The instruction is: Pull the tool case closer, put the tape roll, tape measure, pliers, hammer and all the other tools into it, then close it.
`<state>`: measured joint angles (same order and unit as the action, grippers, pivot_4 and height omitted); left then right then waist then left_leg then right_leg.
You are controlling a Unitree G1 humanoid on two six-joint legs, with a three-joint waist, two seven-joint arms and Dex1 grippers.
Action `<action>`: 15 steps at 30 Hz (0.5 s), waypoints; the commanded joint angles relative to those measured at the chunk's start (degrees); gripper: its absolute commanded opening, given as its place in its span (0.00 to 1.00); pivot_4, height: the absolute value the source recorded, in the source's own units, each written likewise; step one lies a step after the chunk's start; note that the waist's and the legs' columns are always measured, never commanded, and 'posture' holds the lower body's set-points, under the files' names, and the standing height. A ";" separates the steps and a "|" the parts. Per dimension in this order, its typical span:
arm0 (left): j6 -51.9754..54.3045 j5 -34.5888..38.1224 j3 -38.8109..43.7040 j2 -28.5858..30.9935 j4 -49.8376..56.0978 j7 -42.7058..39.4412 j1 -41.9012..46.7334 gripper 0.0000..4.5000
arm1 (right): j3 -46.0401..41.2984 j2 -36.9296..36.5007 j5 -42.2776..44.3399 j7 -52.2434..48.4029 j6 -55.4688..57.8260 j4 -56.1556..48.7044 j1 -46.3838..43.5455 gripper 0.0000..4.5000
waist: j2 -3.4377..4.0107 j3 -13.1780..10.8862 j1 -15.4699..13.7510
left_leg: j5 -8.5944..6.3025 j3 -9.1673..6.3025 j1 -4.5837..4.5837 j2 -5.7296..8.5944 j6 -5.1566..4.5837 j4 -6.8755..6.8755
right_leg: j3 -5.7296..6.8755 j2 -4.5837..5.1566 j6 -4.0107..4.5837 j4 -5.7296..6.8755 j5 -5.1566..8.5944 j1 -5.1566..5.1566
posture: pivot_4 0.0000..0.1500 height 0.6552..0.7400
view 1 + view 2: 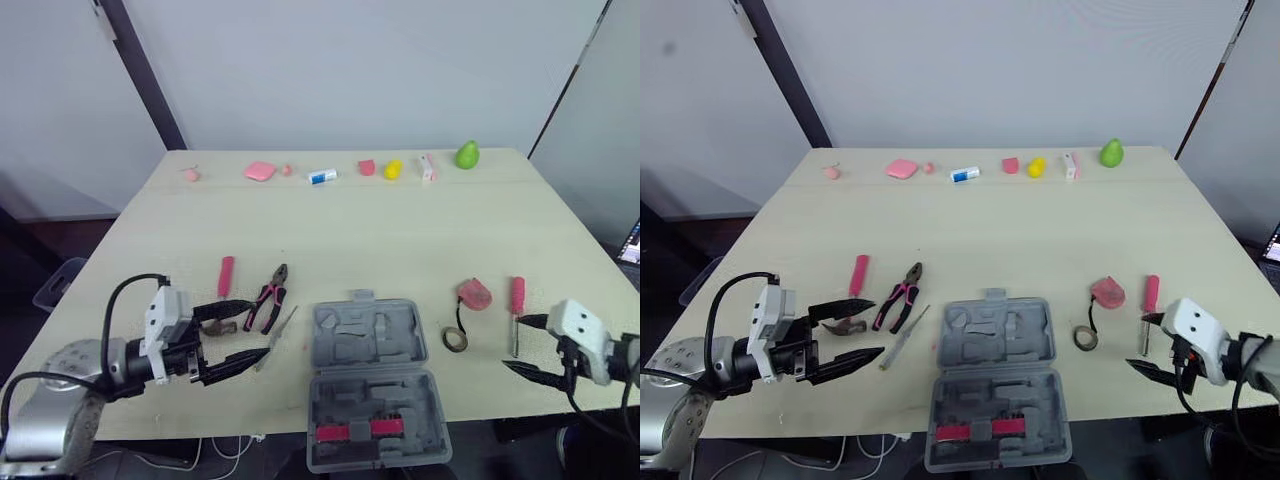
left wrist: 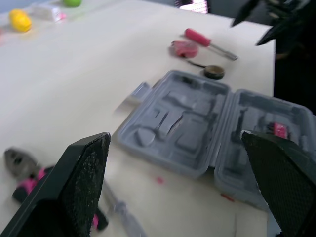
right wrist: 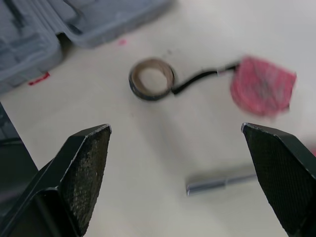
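The grey tool case (image 1: 370, 385) lies open at the table's near edge, with a pink piece in its near half. To its left lie the pink-handled pliers (image 1: 268, 297), a hammer with a pink handle (image 1: 226, 275) and a thin metal tool (image 1: 278, 335). My left gripper (image 1: 258, 329) hovers open beside these. On the case's right are the tape roll (image 1: 455, 339), the pink tape measure (image 3: 264, 86) and a pink screwdriver (image 1: 517, 305). My right gripper (image 1: 513, 343) is open just near of the screwdriver, holding nothing.
Small toys line the far edge of the table (image 1: 400, 230): a pink pad (image 1: 260, 171), a blue-white piece (image 1: 322, 177), a yellow item (image 1: 393, 169) and a green pear (image 1: 467, 154).
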<state>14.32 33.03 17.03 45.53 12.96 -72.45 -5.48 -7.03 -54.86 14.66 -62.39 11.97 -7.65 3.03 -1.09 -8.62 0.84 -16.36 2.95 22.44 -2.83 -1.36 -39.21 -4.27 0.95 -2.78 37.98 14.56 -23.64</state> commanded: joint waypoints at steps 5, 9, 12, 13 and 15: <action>0.57 2.28 -5.29 2.25 2.33 -6.23 4.71 1.00 | 14.44 -3.57 -8.47 -5.42 6.72 -2.16 -14.96 0.99 | 0.02 -0.02 -0.06 | 0.00 -0.03 0.08 0.00 0.00 0.00 | 0.03 0.00 -0.01 -0.02 0.00 -0.05 | 1.00 1.00; -0.01 2.33 -6.82 1.40 3.35 -6.48 5.96 1.00 | 20.66 -3.28 -12.87 -7.72 7.95 -1.28 -20.72 0.99 | 0.04 -0.05 -0.18 | 0.00 -0.06 0.31 0.04 0.00 0.00 | 0.10 0.02 -0.16 -0.03 -0.09 -0.19 | 1.00 1.00; -0.85 1.92 -7.63 1.00 3.55 -6.84 6.37 1.00 | 25.07 -2.80 -15.91 -9.34 9.78 -1.01 -23.85 0.99 | 0.04 -0.05 -0.17 | 0.00 -0.07 0.33 0.05 0.00 0.00 | 0.12 0.03 -0.17 -0.04 -0.09 -0.20 | 1.00 1.00; -0.99 2.17 -7.82 0.69 3.78 -6.84 6.56 1.00 | 26.73 -2.40 -17.31 -9.70 10.29 -1.06 -24.93 0.99 | 0.04 -0.05 -0.17 | 0.00 -0.09 0.34 0.05 0.00 0.00 | 0.14 0.03 -0.16 -0.04 -0.09 -0.20 | 1.00 1.00; -0.86 2.84 -8.12 0.17 4.28 -6.66 6.92 1.00 | 29.43 -1.52 -19.15 -10.49 11.36 -1.45 -26.64 0.99 | 0.04 -0.05 -0.15 | 0.00 -0.10 0.33 0.05 0.00 0.00 | 0.15 0.03 -0.16 -0.03 -0.08 -0.20 | 1.00 1.00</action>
<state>14.18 34.10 8.64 45.92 15.17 -78.93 0.94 21.36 -56.71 -2.92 -71.95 22.47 -8.00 -22.27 -1.05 -8.67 0.69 -16.36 2.85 22.77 -2.78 -1.37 -39.22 -4.11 0.97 -2.94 37.95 14.47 -23.84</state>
